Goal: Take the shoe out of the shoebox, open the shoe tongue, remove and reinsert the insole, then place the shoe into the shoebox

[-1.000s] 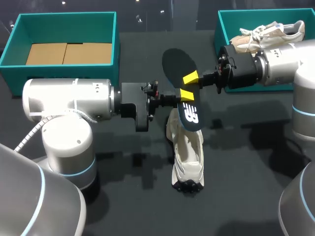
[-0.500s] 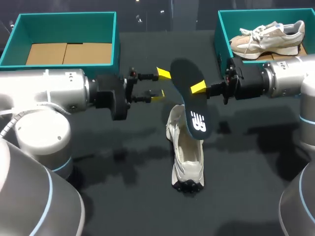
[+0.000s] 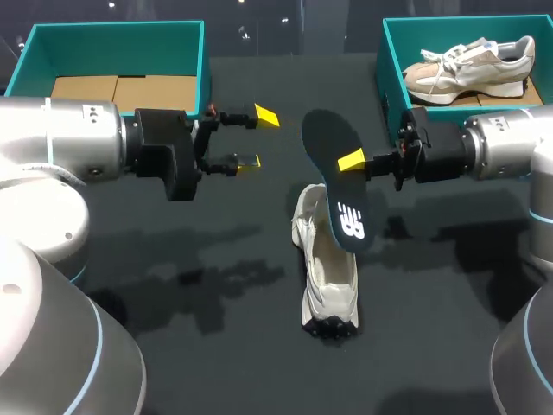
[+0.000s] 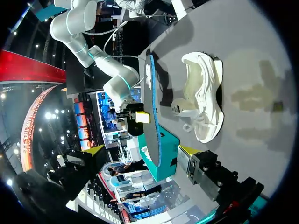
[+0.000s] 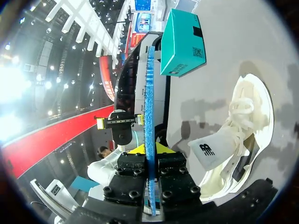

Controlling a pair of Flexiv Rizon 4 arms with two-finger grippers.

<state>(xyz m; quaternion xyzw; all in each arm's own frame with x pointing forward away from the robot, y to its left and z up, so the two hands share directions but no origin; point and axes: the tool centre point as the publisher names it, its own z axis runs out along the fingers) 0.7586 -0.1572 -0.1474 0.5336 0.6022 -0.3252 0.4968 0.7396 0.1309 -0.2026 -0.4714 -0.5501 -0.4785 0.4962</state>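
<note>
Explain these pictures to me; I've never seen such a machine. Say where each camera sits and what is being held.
Two robot arms work at a black table. The head view looks down from above and behind; each round picture comes from a camera on one arm's wrist. The right gripper pinches a dark insole, lifted near a white shoe lying on the table. The left gripper is open and empty. A teal left box stands far left; a teal right box, far right, holds a second shoe.
</note>
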